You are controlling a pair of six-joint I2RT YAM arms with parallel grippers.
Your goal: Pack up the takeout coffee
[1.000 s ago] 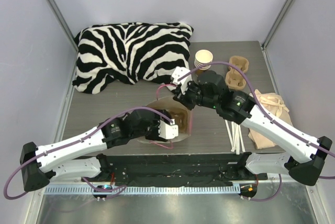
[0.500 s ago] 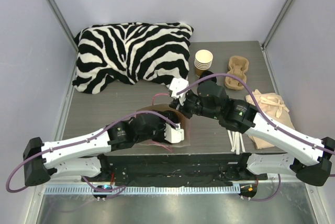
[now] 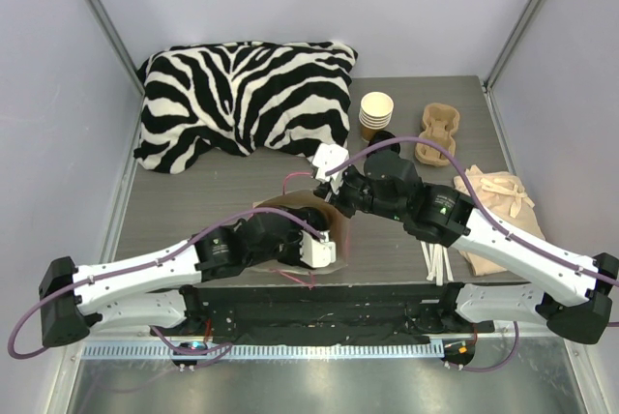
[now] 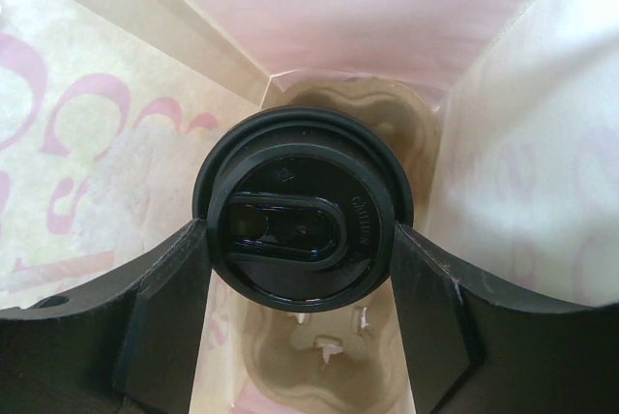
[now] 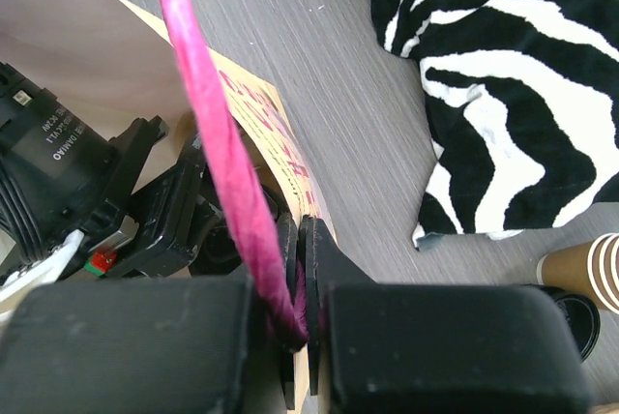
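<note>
Left gripper (image 4: 300, 235) is inserted into the open paper bag (image 4: 542, 192); its fingers (image 4: 164, 308) bear on opposite sides of the takeout coffee (image 4: 290, 182), clamping the cup at the rim of its black lid; the cup stands upright inside the bag, above the moulded pulp carrier (image 4: 319, 366) at the bag bottom; whether the cup base is seated in a carrier well cannot be determined. Right gripper (image 5: 300, 240) is closed; its fingers pinch the pink handle (image 5: 218, 143) at the bag's mouth. In the top view the bag lies near the table's front edge, between the two arms; the zebra cushion (image 3: 242, 95) occupies the far left; the stack of lidless cups (image 3: 375, 114) stands beside it.
</note>
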